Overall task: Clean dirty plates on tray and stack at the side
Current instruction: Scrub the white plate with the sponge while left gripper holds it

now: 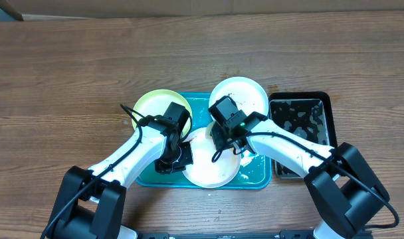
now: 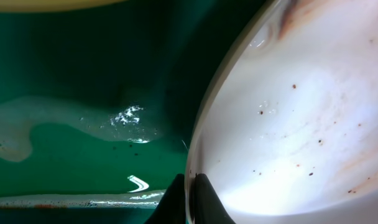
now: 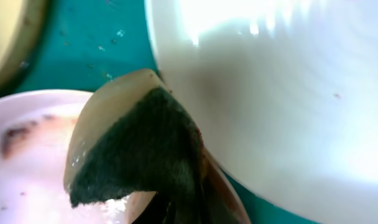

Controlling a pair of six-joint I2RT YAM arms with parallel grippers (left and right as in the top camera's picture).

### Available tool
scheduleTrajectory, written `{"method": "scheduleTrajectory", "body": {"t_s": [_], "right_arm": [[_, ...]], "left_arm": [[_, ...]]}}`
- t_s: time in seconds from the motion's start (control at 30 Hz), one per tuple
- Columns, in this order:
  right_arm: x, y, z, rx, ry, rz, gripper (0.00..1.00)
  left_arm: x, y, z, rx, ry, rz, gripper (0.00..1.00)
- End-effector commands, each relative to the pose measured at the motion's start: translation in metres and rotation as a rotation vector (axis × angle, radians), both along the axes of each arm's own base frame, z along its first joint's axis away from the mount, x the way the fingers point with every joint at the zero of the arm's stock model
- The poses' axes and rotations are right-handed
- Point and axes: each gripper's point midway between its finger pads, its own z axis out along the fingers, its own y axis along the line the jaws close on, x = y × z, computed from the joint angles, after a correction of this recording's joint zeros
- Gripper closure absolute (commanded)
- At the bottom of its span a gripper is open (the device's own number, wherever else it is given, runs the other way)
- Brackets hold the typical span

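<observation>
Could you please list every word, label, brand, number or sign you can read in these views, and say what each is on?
None: no view shows readable text.
The teal tray, the yellow-green plate, the far white plate, the near white plate, the black tub and the sponge bear no lettering.
A faint mark on the table near the front edge is too small to read.

The tray (image 1: 256,176) is full with three plates (image 1: 240,93). The left arm (image 1: 132,156) and right arm (image 1: 288,149) reach low over it. The black tub (image 1: 300,123) blocks its right side. The surface (image 1: 62,73) left and far lies open.
</observation>
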Motion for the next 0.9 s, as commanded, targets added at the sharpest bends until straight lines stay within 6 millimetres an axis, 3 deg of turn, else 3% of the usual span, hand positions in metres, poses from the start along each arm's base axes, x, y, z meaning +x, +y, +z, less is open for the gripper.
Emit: {"method": "scheduleTrajectory", "body": {"t_s": [0.0,0.1,0.23,0.53,0.67,0.73,0.87], "right_arm": [[0.001,-0.024,-0.006,-0.108,-0.010,-0.055,0.93],[-0.024,-0.018,-0.011,-0.066,0.112,-0.008,0.96],[-0.051,0.014,-0.006,0.102,0.236,0.151,0.96],[-0.047,0.032,0.009,0.183,0.236,0.172,0.96],[-0.045,0.051,0.021,0.278,0.244,0.200,0.96],[-0.044,0.058,0.025,0.327,0.278,0.109,0.96],[-0.041,0.060,0.026,0.363,0.341,-0.102,0.96]], "left_arm": [[-0.012,0.006,-0.003,0.026,0.026,-0.050,0.96],[-0.012,0.006,-0.003,0.025,0.026,-0.050,0.96],[-0.011,0.006,-0.003,0.024,0.024,-0.053,0.96],[-0.009,0.004,-0.003,0.013,0.009,-0.102,0.96],[-0.006,-0.017,0.001,-0.119,-0.015,-0.184,0.96],[-0.007,-0.027,0.004,-0.181,-0.019,-0.214,0.96],[-0.007,-0.028,0.004,-0.186,-0.017,-0.214,0.96]]}}
